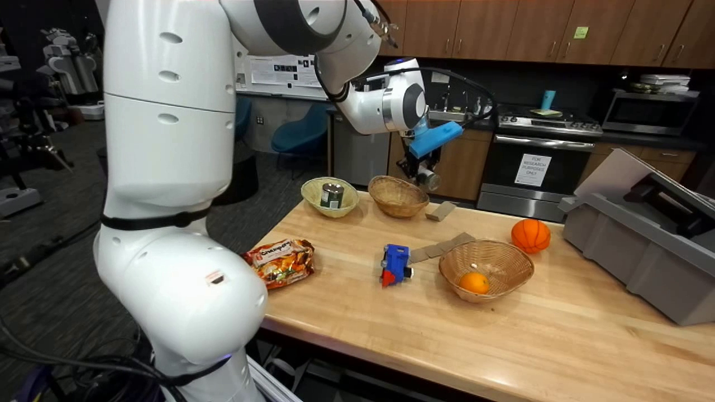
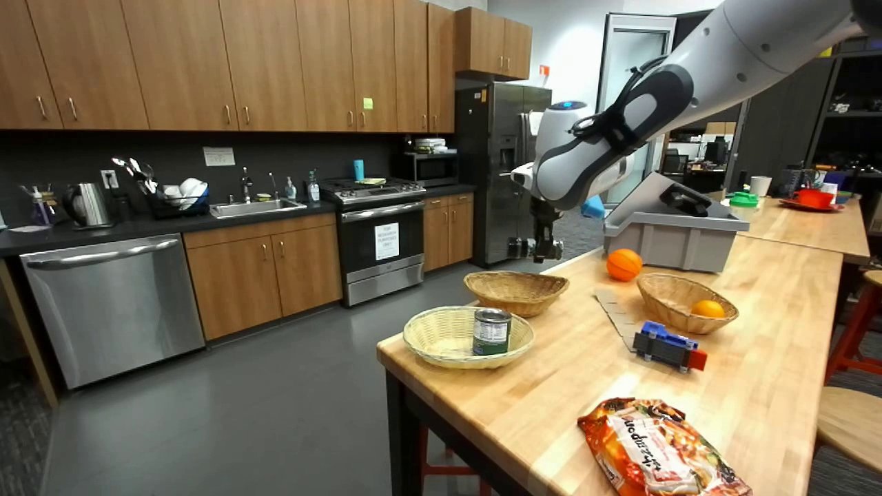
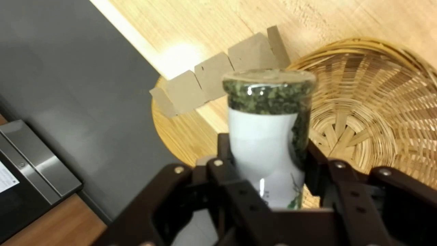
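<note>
Both exterior views share the bench (image 1: pixel 357 312): crosswise past the near robot arm (image 1: pixel 167 134) in an exterior view, lengthwise toward the far refrigerator (image 2: pixel 493 186) in an exterior view. The wrist view faces down, close behind the pincer (image 3: pixel 268 152).

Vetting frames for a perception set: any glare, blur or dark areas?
Wrist view: blown-out glare on the tabletop, small highlights on the jar, gripper dark and soft-edged. In an exterior view: pale sheen on the tabletop near the snack bag. In an exterior view: carpet at picture left very dark, little detail.
</note>
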Controlling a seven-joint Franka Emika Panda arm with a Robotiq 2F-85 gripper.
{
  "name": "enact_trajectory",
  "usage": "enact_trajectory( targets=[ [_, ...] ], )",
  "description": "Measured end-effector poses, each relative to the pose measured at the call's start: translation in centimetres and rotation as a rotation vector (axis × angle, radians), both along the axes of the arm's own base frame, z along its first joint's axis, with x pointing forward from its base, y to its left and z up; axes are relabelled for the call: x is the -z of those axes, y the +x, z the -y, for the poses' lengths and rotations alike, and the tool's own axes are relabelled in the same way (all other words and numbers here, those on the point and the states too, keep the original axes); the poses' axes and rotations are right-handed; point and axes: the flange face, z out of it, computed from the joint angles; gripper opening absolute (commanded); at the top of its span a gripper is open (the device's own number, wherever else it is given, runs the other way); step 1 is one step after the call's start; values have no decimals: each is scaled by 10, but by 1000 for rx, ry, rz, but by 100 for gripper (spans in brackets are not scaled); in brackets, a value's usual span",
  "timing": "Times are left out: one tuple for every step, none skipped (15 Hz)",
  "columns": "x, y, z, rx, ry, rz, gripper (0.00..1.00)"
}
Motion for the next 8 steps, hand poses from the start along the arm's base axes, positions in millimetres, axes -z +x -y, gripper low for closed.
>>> enact_trajectory(
  targets=[
    [-5, -3, 4, 17, 10, 8, 24],
    [-10, -5, 7, 38, 28, 15, 24],
    [-14, -7, 10, 61, 54, 21, 24],
    [-17, -9, 12, 89, 89, 27, 24],
    [-19, -11, 13, 121, 135, 33, 24],
    [-21, -13, 15, 158, 187, 40, 24],
    [-22, -14, 17, 196, 240, 47, 24],
    [-23, -16, 19, 232, 290, 54, 24]
  ],
)
